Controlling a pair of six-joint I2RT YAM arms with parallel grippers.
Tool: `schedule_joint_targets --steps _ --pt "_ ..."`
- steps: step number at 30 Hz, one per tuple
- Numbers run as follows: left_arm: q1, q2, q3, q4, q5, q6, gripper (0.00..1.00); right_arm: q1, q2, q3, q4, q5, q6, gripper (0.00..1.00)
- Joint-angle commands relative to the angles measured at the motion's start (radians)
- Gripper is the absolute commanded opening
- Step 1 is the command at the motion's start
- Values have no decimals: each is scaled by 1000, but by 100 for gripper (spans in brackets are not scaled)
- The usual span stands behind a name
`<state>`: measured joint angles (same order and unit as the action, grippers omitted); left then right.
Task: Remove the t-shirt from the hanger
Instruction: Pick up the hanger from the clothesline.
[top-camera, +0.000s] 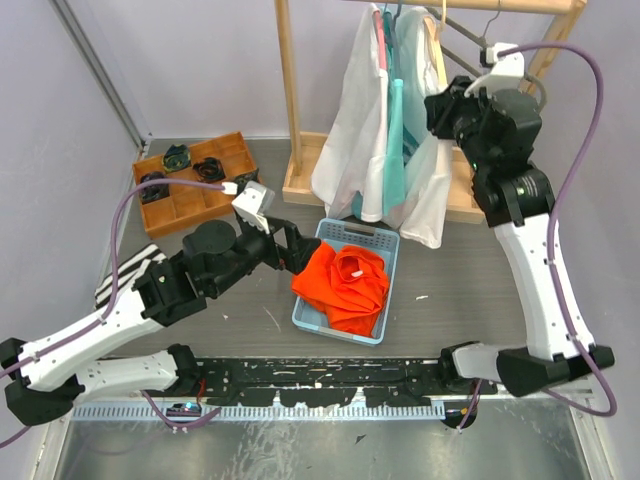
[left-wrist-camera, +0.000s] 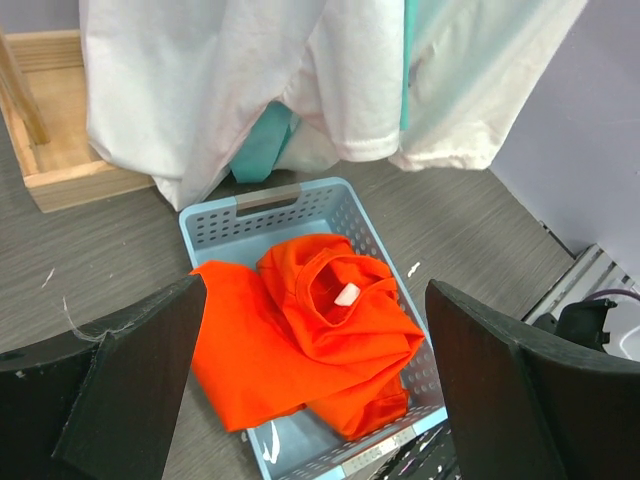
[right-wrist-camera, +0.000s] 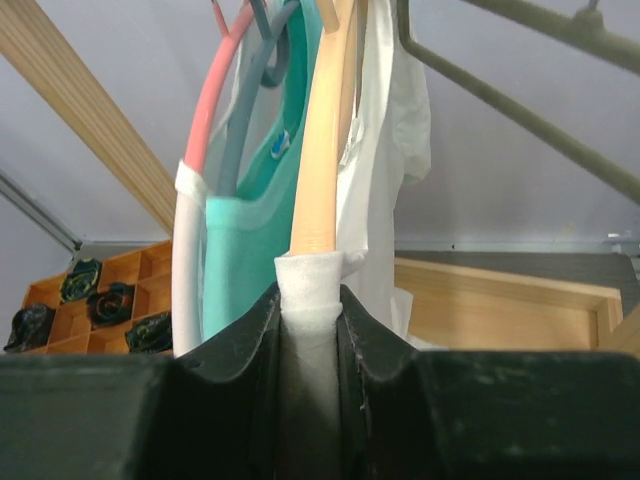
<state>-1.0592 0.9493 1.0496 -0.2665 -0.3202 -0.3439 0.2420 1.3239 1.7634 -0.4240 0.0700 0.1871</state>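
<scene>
From above, the grey wood-grain bench (top-camera: 470, 270) is boxed in by lilac walls (top-camera: 200, 60) at the back and both sides. A wooden rack (top-camera: 290, 90) stands at the back with its base on the bench, and clothes hang packed together from its rail. An orange tray (top-camera: 190, 195) of dark bits sits back left. A blue basket (top-camera: 360, 232) in the middle holds a crumpled orange shirt (top-camera: 345, 285). Bare bench lies open right of the basket and along the near left. The left tool (top-camera: 297, 250) sits at the basket's left rim, jaws wide, holding nothing. The right tool (top-camera: 437, 115) is raised at the rack's right end, against the white t-shirt (top-camera: 430, 190), which hangs on its wooden hanger (top-camera: 437, 45).

The left wrist camera shows its two dark fingers (left-wrist-camera: 140, 390) far apart, with the orange shirt low between them. The hanging hems drop just past the basket's far rim. The rack's base is at the left, and a wall closes in on the right – little room that side.

The right wrist camera shows the jaws drawn narrow, pinching the white t-shirt's fabric where it wraps the wooden hanger's arm. A pink hanger (right-wrist-camera: 205, 110) and a teal garment (right-wrist-camera: 245, 260) press just beside it on the left – tight quarters. The rack's post slants away beyond them.
</scene>
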Motion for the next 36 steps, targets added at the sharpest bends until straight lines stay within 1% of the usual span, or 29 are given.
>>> schedule_joint_targets --steps 1,5,12,16,21,28,36 --pt "-2 4 50 42 12 -5 98 -1 -180 -81 128 -13 33 1" --pt "-3 13 67 51 12 5 98 0 -279 -155 99 -14 46 1" --pt "-3 35 115 38 6 23 98 0 -393 -167 57 -18 53 1" --pt "-3 16 109 32 6 15 98 0 -454 -144 74 -23 52 1" --pt "-2 -7 98 9 -10 4 98 0 -519 -133 149 -68 66 1" --pt "-3 -48 90 -20 -20 -10 98 -3 -522 -50 184 -106 74 1" --pt "-3 -100 78 -59 -44 -17 98 -13 -538 -32 277 -146 74 1"
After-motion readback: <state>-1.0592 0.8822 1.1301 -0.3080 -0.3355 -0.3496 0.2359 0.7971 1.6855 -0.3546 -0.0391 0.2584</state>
